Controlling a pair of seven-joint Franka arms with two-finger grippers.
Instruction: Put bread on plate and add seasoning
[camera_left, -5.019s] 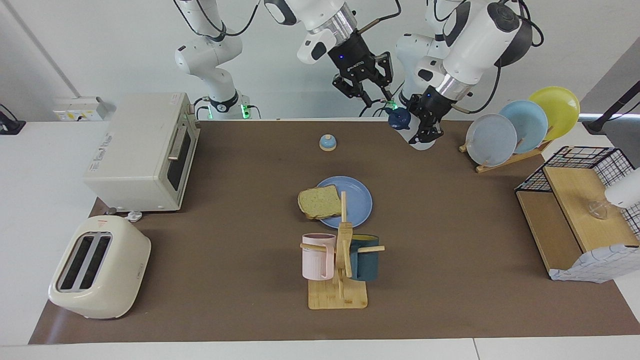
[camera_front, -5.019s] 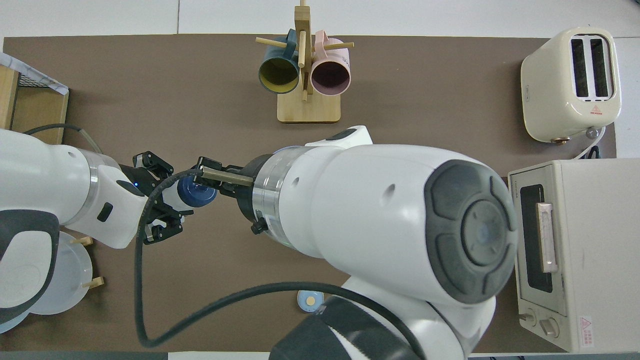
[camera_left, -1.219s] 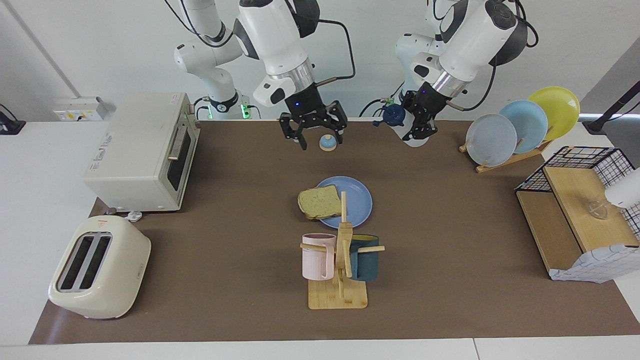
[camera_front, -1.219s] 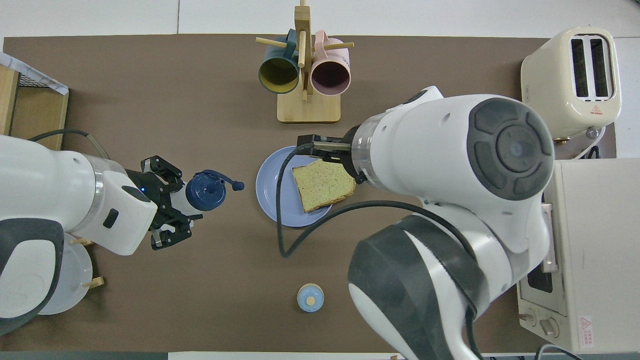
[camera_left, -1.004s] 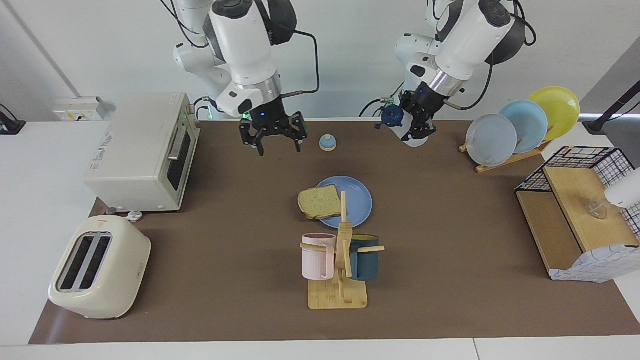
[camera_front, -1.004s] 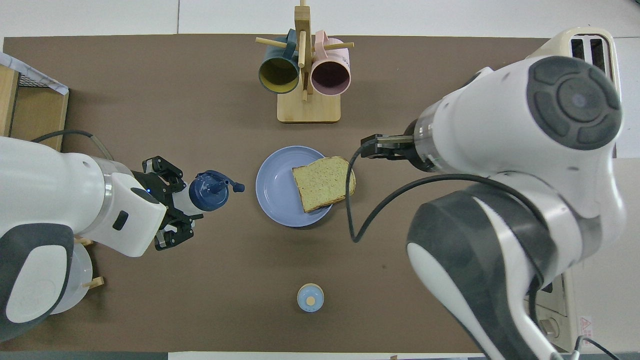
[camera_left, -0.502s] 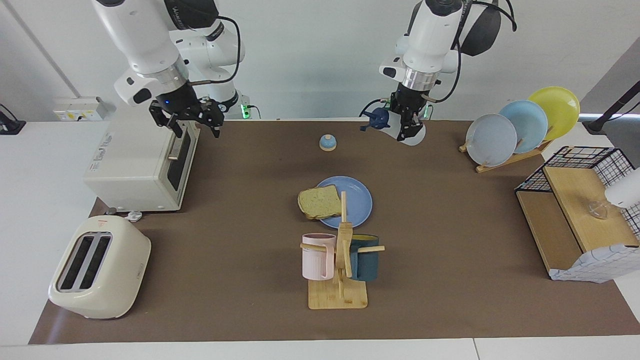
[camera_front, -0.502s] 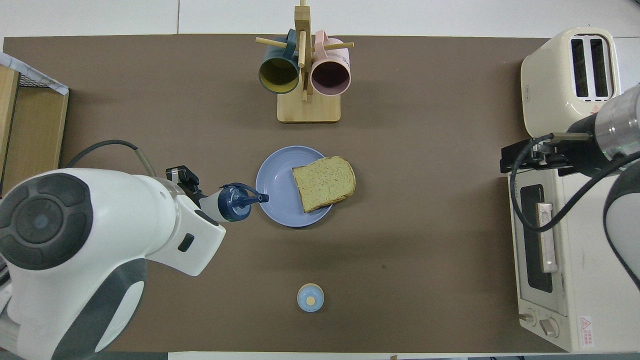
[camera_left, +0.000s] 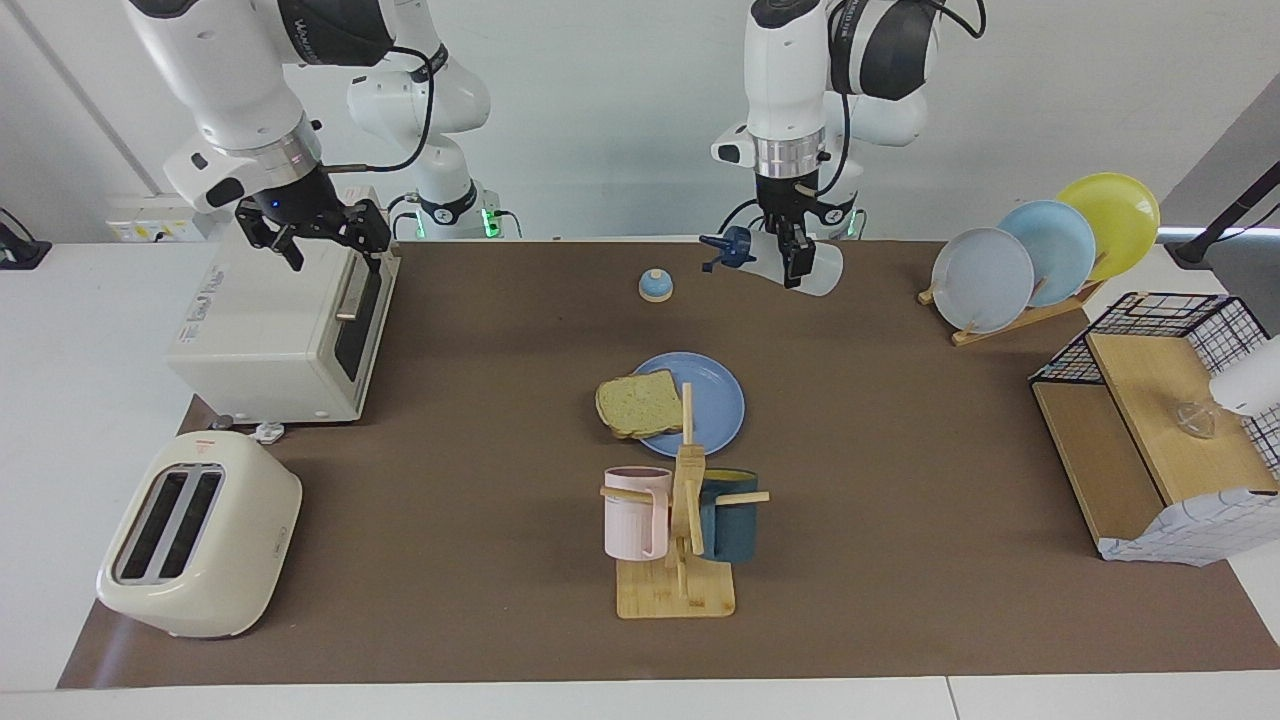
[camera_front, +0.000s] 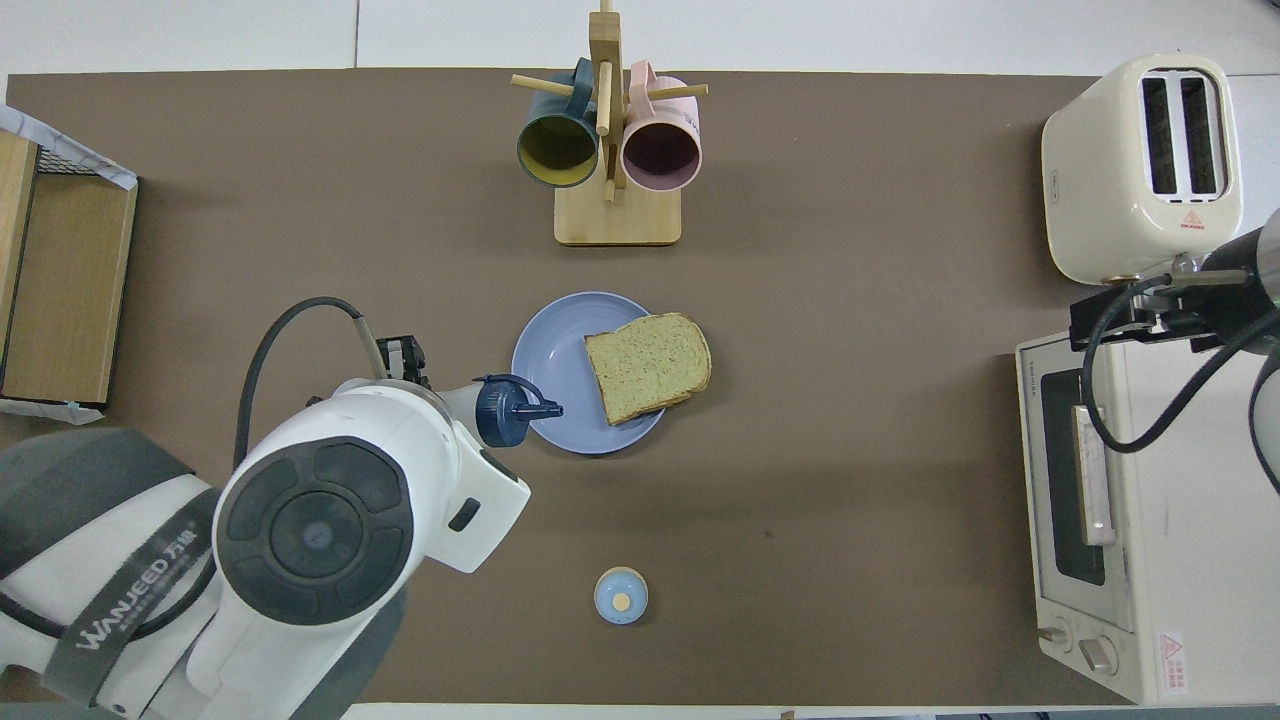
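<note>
Brown-matted surface (camera_left: 900, 420) | square tan bread slice (camera_left: 639, 403) overhangs periwinkle round plate (camera_left: 715, 400) | left hand (camera_left: 793, 262) clamps tilted white navy-capped seasoning bottle (camera_left: 778, 258), airborne | right hand (camera_left: 312, 228) spread over toaster oven (camera_left: 280, 300), waiting | risk: seasoning lands on plate, missing off-centre bread

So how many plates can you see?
4: one blue plate under the bread mid-table, and grey-blue, sky-blue and yellow plates standing in the rack.

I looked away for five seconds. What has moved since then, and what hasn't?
The right pincer, open, left the seasoning and swung away to over the toaster oven. The left pincer kept the bottle, tipped it sideways and carried it toward the plate. Bread, plate and bell stayed put.
</note>
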